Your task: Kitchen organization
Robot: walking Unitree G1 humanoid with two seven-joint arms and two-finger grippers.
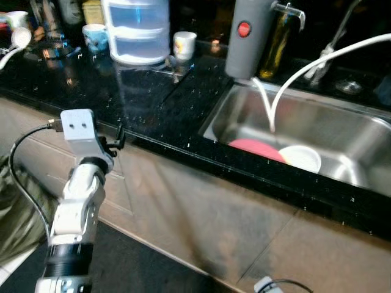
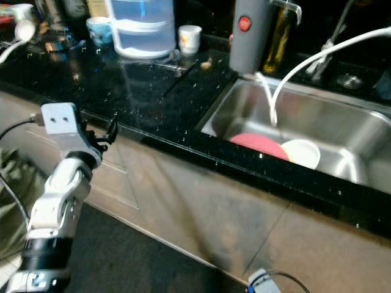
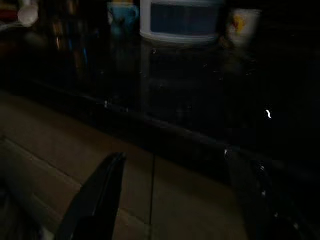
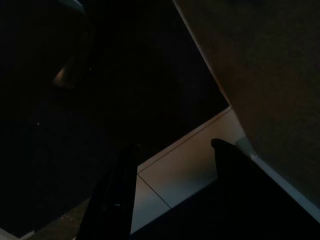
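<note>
A stainless sink is set into the black speckled counter. In it lie a pink plate and a white bowl, side by side. My left gripper is raised in front of the counter's front edge, left of the sink. In the left wrist view its fingers stand open with nothing between them, pointing at the counter edge. My right gripper moves over the floor, fingers apart and empty.
At the back of the counter stand a clear plastic drawer unit, a white cup and a blue-patterned cup. A grey canister with a red button and an oil bottle stand behind the sink. A white hose arches into the basin.
</note>
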